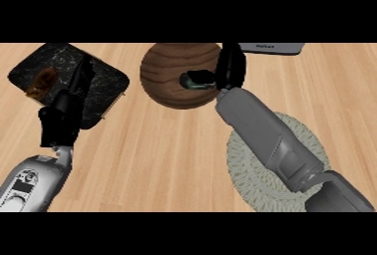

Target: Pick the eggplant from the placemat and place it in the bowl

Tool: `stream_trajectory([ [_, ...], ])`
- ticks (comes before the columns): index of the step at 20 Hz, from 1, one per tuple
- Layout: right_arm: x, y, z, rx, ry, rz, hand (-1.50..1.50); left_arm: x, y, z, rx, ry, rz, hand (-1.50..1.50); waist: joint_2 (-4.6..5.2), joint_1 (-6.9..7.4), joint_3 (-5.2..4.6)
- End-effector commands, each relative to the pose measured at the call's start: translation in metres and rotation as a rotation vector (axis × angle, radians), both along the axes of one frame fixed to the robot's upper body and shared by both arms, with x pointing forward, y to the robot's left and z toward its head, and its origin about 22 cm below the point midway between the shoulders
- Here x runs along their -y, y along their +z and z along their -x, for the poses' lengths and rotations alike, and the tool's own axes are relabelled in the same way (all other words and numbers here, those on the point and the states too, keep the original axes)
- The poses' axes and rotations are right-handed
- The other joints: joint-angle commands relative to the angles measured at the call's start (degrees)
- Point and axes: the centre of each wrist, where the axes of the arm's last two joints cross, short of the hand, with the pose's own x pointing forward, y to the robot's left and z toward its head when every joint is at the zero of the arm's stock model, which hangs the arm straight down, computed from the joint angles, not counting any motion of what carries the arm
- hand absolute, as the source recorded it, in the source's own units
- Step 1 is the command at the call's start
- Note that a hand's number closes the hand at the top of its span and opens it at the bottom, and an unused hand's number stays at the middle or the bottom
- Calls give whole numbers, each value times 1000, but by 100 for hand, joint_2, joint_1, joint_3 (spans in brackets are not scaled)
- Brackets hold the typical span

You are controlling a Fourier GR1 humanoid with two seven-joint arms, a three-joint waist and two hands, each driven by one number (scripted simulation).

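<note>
A brown wooden bowl stands at the top middle of the counter. My right hand reaches over the bowl's right rim, its fingers curled on a small dark eggplant with a greenish end, held above the bowl's inside. The round woven grey placemat lies at the lower right, with nothing showing on it and partly hidden under my right forearm. My left hand is at the left, fingers straight and holding nothing.
A dark square tray with a brown food item on it lies at the upper left, under my left hand's fingers. A grey object is cut off by the top edge. Bare wooden counter spreads between the arms.
</note>
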Motion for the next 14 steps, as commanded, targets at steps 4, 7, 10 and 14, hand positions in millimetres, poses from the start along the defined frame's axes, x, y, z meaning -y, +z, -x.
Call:
stream_trajectory([
  [4, 31, -13, -1, 42, 55, -178, -150, -12, -8, 8, -20, 27, 15, 0, -93, -176, -8],
  [7, 49, -43, 11, 51, 105, -227, -150, -23, -14, 9, -28, 46, -12, 0, -151, -325, -12],
  [10, 54, -29, 5, 75, 169, -304, -150, -20, -10, 12, -22, 67, -1, 0, -207, -407, -17],
  [14, 75, -70, 32, 36, 272, -300, -150, -34, -10, 20, -54, 95, -2, 0, -253, -520, -21],
])
